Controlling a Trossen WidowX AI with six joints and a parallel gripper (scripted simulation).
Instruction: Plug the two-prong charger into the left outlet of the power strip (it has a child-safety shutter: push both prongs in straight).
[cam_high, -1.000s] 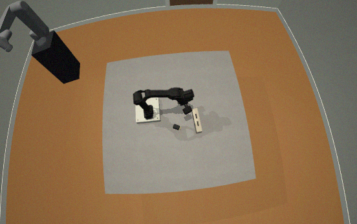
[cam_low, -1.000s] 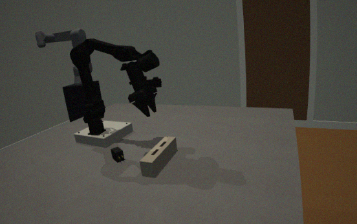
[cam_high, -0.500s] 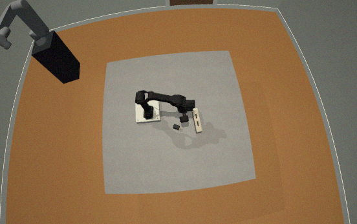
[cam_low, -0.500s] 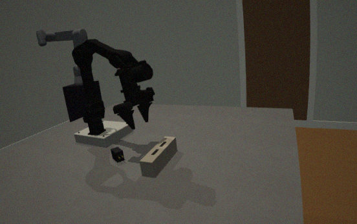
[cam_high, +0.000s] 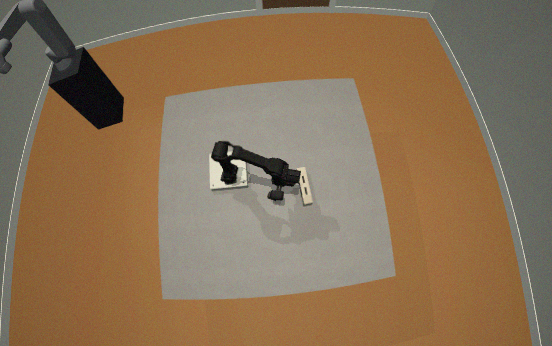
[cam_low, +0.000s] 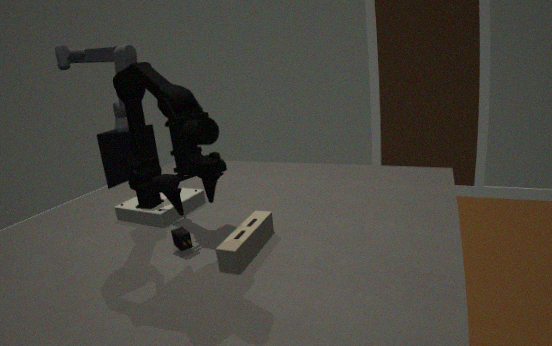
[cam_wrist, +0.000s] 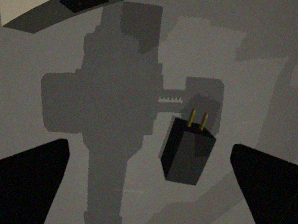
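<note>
The black two-prong charger (cam_low: 181, 239) (cam_wrist: 190, 155) lies on the table. Its two brass prongs (cam_wrist: 198, 120) point up and slightly right in the wrist view. In the top view it cannot be told apart from the dark gripper over it. My gripper (cam_low: 196, 208) (cam_wrist: 152, 152) is open and empty, with its fingertips above the table and higher than the charger. In the wrist view the charger shows between the fingers, nearer the right one. The cream power strip (cam_high: 308, 199) (cam_low: 239, 262) (cam_wrist: 20, 10) has two dark slots on top; only a corner shows in the wrist view.
The arm's white base plate (cam_high: 215, 180) (cam_low: 137, 215) stands behind the charger in the exterior view. The grey table top (cam_high: 210, 260) (cam_low: 380, 280) carries the arm's shadows. A black pedestal (cam_high: 90, 95) with a grey arm stands far off at the upper left in the top view.
</note>
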